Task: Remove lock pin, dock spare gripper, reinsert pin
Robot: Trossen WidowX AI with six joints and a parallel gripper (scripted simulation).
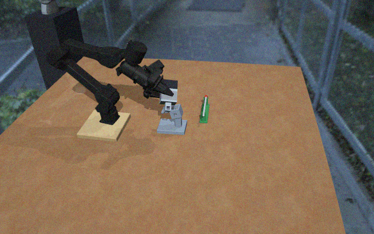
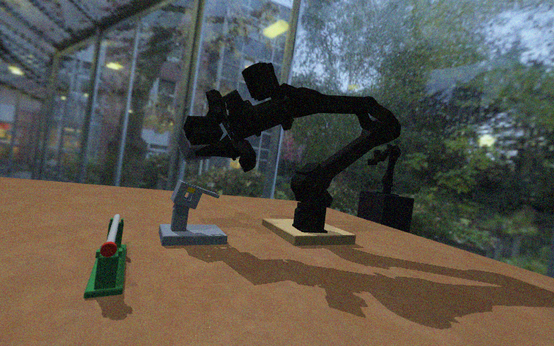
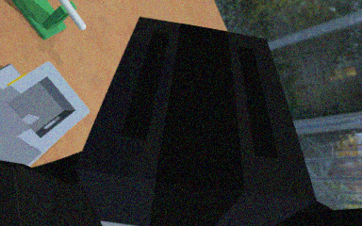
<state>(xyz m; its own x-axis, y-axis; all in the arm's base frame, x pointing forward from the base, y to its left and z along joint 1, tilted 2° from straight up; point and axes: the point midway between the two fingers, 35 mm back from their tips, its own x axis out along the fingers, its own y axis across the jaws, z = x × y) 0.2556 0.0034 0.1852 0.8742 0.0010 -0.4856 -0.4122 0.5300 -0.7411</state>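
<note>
- Top view: the claw (image 1: 167, 94) (image 2: 204, 143) (image 3: 178, 151) stands partway open, closed on the spare gripper (image 1: 168, 96) (image 2: 200, 130) (image 3: 203, 113), a dark and pale block. In this view it lies just beyond the mount (image 1: 170, 127) (image 2: 192, 235), whose socket (image 1: 177, 111) (image 2: 183, 194) (image 3: 81, 112) looks unfilled. The lock pin (image 1: 204, 106) (image 2: 113, 230) (image 3: 74, 15) lies along the green holder (image 1: 204, 120) (image 2: 107, 271) (image 3: 34, 20), out of the socket, red head at the far end.
- Exterior view: the spare gripper hangs above the socket with a gap between them. The socket is tilted, and the pin's red head faces this camera. The one arm (image 1: 82, 78) (image 2: 347, 106) is on the mount's right here.
- Wrist view: the socket's square mouth opens roughly towards the camera, left of the spare gripper. Its spigot cannot be made out here.
- Docking seems the step in hand. The next move probably calls for lining the spigot's long axis up with the slanted socket, then sliding it in; going straight down could catch the rim. Locking comes after.
</note>
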